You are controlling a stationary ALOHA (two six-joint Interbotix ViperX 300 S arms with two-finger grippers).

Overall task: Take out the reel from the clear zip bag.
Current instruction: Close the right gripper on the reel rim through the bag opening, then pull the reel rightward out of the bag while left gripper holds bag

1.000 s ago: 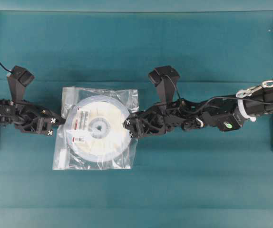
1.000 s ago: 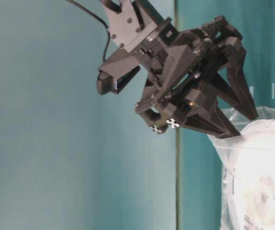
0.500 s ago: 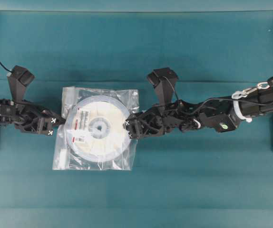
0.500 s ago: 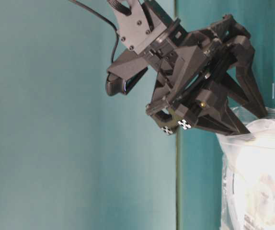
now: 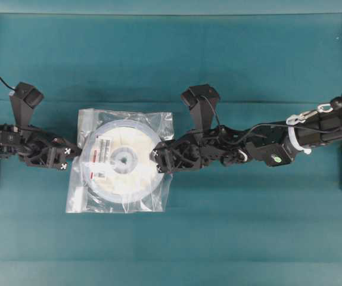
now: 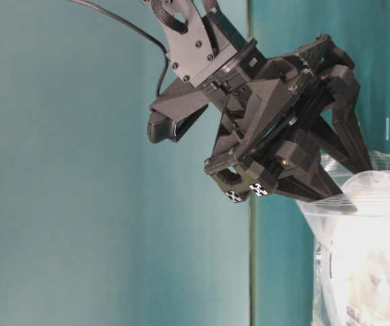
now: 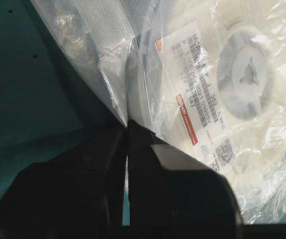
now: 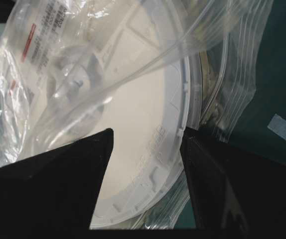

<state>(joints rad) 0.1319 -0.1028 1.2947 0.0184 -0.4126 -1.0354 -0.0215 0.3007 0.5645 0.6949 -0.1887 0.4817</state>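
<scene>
Looking along your right gripper [image 8: 145, 149], you see its two dark fingers [image 8: 58, 184] spread wide, one over the face of the reel [image 8: 133, 114] and the other past its rim on the crinkled plastic; whether they touch the reel you cannot tell. The reel lies flat inside the clear zip bag [image 5: 120, 161], on the teal bench [image 5: 171, 59], with its red-and-white label [image 7: 188, 94] facing up. At the mouth of the bag the plastic is lifted over the reel's edge beside your right gripper. Farther off, on the opposite side of the bag, your left gripper [image 7: 128, 130] is pinched fully together on the bag's edge, a fold of film rising from between the fingertips.
</scene>
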